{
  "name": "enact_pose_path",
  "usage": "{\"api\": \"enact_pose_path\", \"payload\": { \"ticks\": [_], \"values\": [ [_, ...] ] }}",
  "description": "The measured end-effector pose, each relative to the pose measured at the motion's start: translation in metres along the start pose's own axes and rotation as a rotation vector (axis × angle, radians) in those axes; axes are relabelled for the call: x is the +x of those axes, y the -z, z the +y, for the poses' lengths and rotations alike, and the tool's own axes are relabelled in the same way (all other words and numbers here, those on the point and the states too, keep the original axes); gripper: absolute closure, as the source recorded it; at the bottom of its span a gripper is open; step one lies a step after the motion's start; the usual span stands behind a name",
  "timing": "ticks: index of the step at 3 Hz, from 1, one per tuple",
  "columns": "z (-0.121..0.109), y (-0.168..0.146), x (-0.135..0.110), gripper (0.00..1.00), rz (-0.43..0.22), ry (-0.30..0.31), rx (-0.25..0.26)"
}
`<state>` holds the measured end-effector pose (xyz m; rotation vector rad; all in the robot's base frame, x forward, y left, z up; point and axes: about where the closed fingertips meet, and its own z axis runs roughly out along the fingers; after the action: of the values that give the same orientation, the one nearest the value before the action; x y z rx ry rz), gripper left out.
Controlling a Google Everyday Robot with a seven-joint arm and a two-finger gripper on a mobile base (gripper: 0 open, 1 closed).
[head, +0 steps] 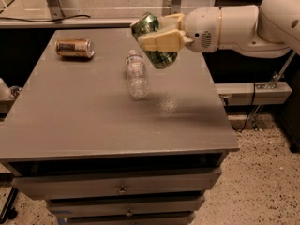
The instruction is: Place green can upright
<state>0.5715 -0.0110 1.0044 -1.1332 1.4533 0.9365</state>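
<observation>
Camera view: gripper (151, 32) clamped around tilted green can (161, 58), aloft over far right of table (93, 125). Just below-left, clear plastic bottle (136, 76) lying flat. Far-left corner: gold-brown can (74, 48) on its side. Open tabletop toward front and right edges.

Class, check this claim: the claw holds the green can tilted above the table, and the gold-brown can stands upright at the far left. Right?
No. The camera view shows the gold-brown can lying on its side, not upright. The claw does hold the green can tilted above the table.
</observation>
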Motion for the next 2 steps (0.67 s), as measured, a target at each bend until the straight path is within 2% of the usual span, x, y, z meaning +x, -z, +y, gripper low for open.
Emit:
{"api": "enact_pose_path", "payload": {
  "ticks": [1, 2],
  "values": [
    [-0.02, 0.036, 0.015, 1.0, -0.038, -0.02, 0.021],
    [-0.021, 0.036, 0.026, 1.0, -0.05, -0.016, 0.012]
  ]
}}
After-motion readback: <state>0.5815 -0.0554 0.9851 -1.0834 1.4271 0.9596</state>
